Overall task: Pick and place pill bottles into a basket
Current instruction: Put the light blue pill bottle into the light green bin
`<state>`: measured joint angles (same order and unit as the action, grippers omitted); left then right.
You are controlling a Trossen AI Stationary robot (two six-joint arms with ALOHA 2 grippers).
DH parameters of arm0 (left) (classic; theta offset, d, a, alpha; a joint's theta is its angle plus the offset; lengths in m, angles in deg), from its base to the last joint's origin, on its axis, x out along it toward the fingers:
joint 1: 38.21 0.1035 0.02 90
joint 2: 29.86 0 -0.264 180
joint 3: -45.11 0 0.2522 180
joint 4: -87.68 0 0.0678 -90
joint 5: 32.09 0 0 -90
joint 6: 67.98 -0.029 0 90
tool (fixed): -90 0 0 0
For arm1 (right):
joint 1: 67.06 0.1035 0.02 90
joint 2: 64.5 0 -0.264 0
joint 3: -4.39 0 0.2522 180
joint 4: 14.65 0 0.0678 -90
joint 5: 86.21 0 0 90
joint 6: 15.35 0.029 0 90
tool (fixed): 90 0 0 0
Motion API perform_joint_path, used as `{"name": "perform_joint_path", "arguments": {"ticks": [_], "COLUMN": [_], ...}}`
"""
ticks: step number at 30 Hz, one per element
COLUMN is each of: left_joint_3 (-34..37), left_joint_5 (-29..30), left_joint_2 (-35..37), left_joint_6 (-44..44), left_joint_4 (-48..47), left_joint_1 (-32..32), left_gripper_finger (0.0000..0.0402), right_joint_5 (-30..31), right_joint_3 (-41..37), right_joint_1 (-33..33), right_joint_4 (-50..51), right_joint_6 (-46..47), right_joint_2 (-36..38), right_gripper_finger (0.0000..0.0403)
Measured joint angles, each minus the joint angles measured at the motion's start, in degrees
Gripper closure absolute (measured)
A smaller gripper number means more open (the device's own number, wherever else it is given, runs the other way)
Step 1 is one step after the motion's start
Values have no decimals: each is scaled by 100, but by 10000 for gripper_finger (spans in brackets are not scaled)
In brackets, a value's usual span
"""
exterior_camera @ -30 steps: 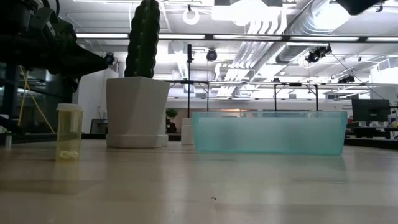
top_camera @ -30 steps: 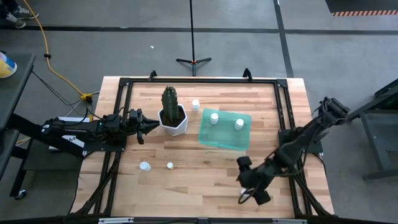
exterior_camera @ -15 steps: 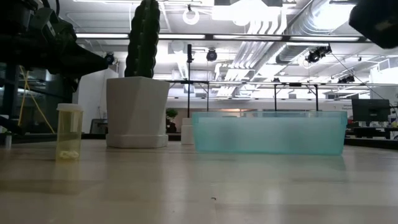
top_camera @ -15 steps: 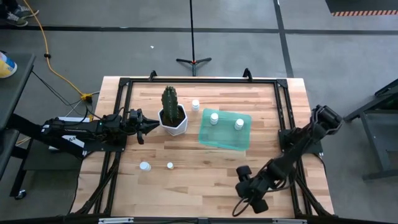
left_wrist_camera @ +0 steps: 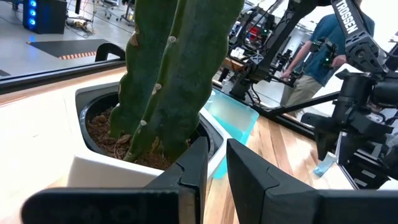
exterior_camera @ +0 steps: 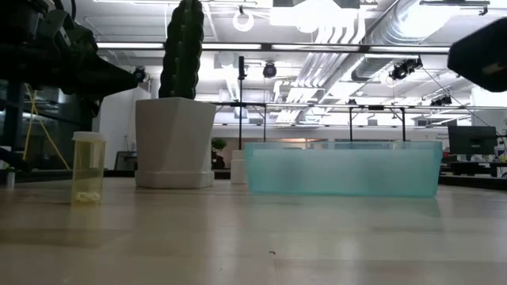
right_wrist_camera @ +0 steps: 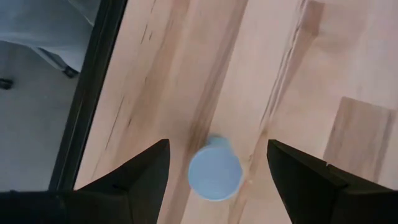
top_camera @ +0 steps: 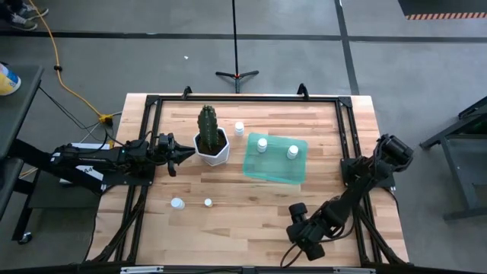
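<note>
The right gripper (top_camera: 304,237), a dark two-finger claw, has swung back over the last second toward the table's near edge, and it now hangs fingers-down and spread wide directly above a small white-capped cylindrical pill bottle (right_wrist_camera: 214,175). In the right wrist view the cap sits between the two dark fingers (right_wrist_camera: 140,174), clear of both; nothing is grasped. That suggests the arm has lined up on its next pick, and a straight descent and squeeze looks like what remains.

The shallow translucent teal-green plastic basket (top_camera: 254,169) lies well away from this gripper, toward the table's middle, with two white-capped bottles (top_camera: 262,143) standing in it. Three more bottles wait on the pale wooden table: one (top_camera: 239,128) past the basket, two (top_camera: 177,203) far off to the gripper's side.

The left gripper (top_camera: 181,153) has not moved; its nearly closed, empty fingers (left_wrist_camera: 198,163) sit just beside the white faceted pot (top_camera: 214,150) holding a green cactus (top_camera: 207,122).
</note>
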<state>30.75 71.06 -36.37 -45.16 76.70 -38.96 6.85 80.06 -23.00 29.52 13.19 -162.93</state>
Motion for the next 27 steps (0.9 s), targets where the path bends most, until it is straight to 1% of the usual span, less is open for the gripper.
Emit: {"name": "perform_joint_path", "arguments": {"ticks": [12, 16, 19, 27], "left_joint_3": [0, 2, 0, 2], "left_joint_5": [0, 0, 0, 0], "left_joint_2": [0, 0, 0, 2], "left_joint_6": [0, 1, 1, -1], "left_joint_4": [0, 0, 0, 0], "left_joint_1": [0, 0, 0, 0], "left_gripper_finger": [305, 305, 305, 305], "right_joint_5": [23, 125, 185, -146], "right_joint_3": [0, 0, 0, 0], "right_joint_1": [0, 0, -2, 0], "right_joint_4": [42, 41, 45, 45], "right_joint_6": [-35, -92, -92, -175], "right_joint_2": [-62, -62, -62, -62], "right_gripper_finger": [144, 146, 159, 206]}}
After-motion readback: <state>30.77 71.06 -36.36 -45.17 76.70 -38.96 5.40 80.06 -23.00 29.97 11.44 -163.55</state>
